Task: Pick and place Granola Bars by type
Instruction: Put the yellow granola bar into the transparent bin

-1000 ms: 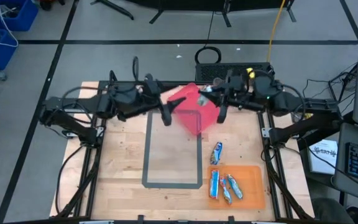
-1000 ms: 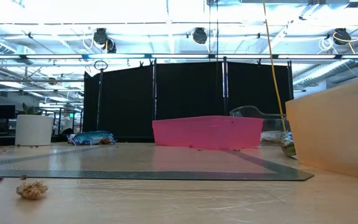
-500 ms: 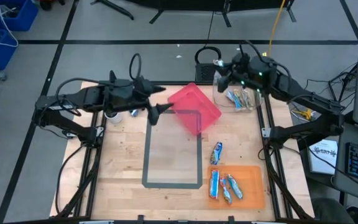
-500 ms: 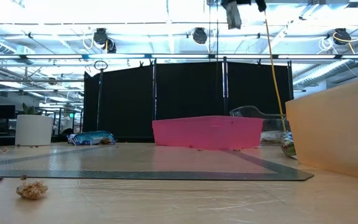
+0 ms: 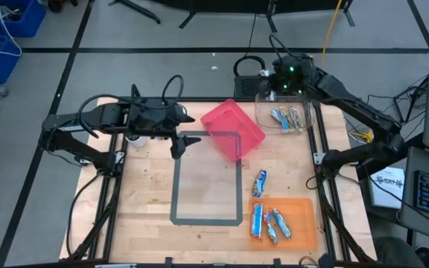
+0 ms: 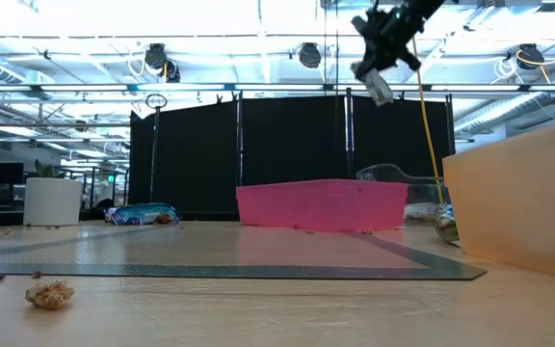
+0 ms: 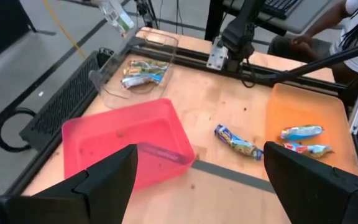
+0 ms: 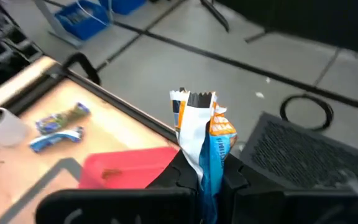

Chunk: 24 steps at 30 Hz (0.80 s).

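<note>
One granola bar pinched in right gripper.

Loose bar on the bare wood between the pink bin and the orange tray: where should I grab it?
Grip the loose bar across its narrow middle, coming straight down. It lies flat and apart from the pink bin and orange tray, so both long sides look free.

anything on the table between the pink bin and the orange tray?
One loose granola bar lies on bare wood between the pink bin and the orange tray; the high and left wrist views show it.
</note>
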### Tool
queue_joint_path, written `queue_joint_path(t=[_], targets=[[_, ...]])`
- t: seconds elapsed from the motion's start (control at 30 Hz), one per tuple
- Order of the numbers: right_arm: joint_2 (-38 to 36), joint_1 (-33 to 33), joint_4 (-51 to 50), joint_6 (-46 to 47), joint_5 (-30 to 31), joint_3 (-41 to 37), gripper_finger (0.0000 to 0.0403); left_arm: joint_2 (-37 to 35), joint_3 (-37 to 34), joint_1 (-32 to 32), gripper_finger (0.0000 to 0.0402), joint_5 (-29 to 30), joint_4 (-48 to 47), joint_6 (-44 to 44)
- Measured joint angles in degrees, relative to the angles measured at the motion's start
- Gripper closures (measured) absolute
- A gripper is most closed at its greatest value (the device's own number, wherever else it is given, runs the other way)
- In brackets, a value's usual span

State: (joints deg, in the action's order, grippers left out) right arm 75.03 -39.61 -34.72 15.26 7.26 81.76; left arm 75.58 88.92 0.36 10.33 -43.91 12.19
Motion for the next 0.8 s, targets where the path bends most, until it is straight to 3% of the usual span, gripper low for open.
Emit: queue_joint_path(t=[0.3,0.57,0.8], targets=[[6.51,-7.92,-4.79,-3.65,-3.12,0.00,0.0399,-0.01,0.00,0.00,0.0053,0.20,-0.01,2.15],[13.82,-8.82,-11.19,-5.75,-3.12,-0.02,0.0399,-0.01,0.00,0.00,0.0053,0.24,0.64,5.84],[17.03,-8.71,-8.88,-5.59,-3.12,-2.70,0.0399,-0.01,0.00,0.00,0.0053,1.83,0.73,6.16]])
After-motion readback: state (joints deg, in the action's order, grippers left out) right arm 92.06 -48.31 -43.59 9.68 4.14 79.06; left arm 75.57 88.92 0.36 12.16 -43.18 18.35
